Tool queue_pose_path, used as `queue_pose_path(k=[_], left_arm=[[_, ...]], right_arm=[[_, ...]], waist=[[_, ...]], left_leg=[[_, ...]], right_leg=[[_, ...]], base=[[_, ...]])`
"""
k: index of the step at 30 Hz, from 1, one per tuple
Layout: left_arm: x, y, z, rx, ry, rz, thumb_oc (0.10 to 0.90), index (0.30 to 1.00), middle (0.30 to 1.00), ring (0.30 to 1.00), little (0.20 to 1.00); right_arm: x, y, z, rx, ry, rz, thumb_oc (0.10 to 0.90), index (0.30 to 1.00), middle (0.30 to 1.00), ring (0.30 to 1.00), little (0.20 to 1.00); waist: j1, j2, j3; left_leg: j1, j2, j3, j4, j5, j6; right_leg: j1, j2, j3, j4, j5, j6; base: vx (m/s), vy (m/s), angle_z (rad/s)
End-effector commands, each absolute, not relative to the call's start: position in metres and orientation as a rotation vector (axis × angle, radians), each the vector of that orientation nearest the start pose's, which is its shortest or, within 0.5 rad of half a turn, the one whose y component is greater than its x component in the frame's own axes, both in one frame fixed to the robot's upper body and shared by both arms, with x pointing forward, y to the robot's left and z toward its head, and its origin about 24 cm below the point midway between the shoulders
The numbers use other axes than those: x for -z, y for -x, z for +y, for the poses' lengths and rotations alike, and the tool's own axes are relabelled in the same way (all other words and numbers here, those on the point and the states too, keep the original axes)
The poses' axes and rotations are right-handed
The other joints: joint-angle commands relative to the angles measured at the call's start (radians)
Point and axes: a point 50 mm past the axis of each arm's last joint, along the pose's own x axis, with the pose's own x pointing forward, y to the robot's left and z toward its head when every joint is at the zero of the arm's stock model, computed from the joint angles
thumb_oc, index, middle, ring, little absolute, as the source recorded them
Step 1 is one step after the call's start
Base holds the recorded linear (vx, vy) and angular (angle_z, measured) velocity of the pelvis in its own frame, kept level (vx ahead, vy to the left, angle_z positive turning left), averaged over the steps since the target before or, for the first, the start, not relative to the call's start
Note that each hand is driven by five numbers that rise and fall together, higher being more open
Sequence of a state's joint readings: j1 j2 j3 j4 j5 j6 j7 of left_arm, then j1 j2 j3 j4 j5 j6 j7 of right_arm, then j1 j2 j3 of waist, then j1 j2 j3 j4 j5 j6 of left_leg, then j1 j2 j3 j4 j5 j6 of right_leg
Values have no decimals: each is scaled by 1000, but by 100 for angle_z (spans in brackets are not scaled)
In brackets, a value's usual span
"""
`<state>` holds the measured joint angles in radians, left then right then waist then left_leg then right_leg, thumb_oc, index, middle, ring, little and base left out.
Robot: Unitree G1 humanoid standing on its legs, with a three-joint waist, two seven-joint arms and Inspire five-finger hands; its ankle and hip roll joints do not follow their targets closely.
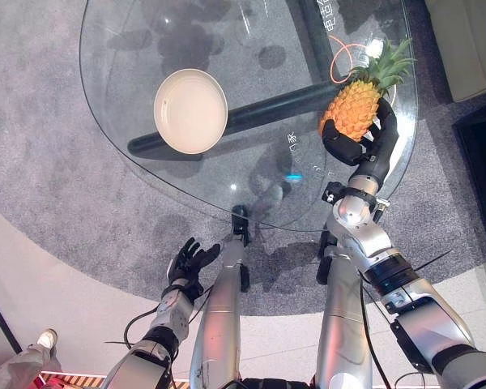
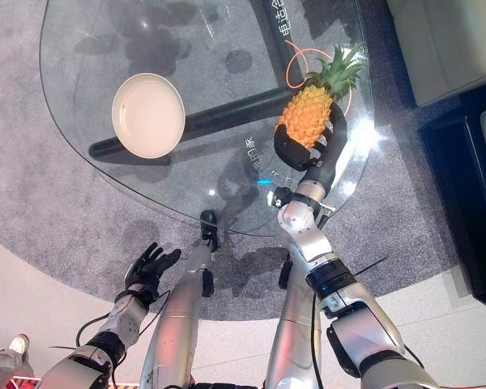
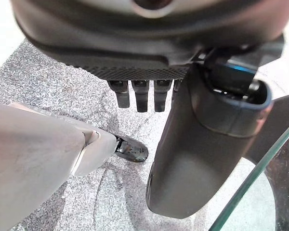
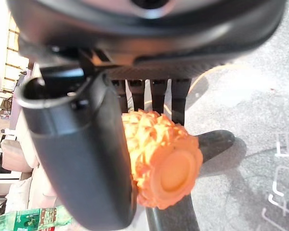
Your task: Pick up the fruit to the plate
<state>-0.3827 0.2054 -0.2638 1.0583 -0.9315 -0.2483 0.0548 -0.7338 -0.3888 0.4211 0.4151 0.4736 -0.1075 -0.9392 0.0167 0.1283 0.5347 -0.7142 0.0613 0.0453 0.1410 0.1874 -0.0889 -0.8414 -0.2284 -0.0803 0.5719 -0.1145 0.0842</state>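
A rounded glass table (image 1: 146, 174) stands over speckled grey carpet (image 1: 57, 178). Upper left of centre sits a round cream plate (image 1: 190, 111), with nothing on it. At upper right the right hand (image 1: 358, 146) curls around a bumpy orange pineapple (image 1: 352, 107) with green leaves. The left hand (image 1: 190, 263) hangs low, fingers relaxed, at lower left.

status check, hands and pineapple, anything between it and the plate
Right hand shut on pineapple at the glass table's right side. Left hand open, idle below the table edge. Plate empty, to the left; nothing on the glass between them.
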Motion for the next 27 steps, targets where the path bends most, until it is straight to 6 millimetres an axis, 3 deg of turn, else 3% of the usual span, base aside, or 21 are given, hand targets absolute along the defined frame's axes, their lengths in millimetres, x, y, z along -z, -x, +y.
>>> queue_pose_path(k=[1, 7, 14, 19, 27], left_arm=[[82, -254, 198, -341, 465, 503, 800, 900, 900, 900, 900], [82, -255, 197, -343, 472, 498, 800, 900, 900, 900, 900], [78, -256, 200, -386, 587, 433, 800, 900, 900, 900, 900], [65, -265, 205, -439, 694, 311, 800, 900, 900, 900, 900], [28, -286, 226, -545, 832, 83, 800, 900, 900, 900, 900]], right_arm=[[-154, -363, -156, 540, 40, -247, 100, 300, 300, 300, 200], [-160, -362, -154, 544, 82, -291, 100, 300, 300, 300, 200], [-183, -357, -152, 567, 223, -455, 100, 300, 300, 300, 200], [-200, -354, -153, 586, 343, -579, 100, 300, 300, 300, 200], [-220, -345, -159, 597, 536, -758, 100, 300, 300, 300, 200]], waist=[[16, 40, -15], [13, 42, -15], [11, 49, -15], [9, 53, -15], [4, 52, -15]], left_leg=[[-10, -72, 30, 95, -92, 34], [-2, -72, 31, 93, -93, 33], [8, -71, 32, 87, -94, 32], [19, -72, 33, 81, -94, 31], [25, -72, 31, 89, -106, 32]], right_leg=[[46, 28, -60, -240, 142, -4], [54, 27, -59, -244, 142, -3], [58, 25, -54, -243, 139, 0], [64, 26, -50, -240, 131, 2], [68, 22, -50, -223, 113, 6]], base=[[0, 0, 0], [0, 0, 0], [0, 5, 0], [-1, 12, 0], [0, 0, 0]])
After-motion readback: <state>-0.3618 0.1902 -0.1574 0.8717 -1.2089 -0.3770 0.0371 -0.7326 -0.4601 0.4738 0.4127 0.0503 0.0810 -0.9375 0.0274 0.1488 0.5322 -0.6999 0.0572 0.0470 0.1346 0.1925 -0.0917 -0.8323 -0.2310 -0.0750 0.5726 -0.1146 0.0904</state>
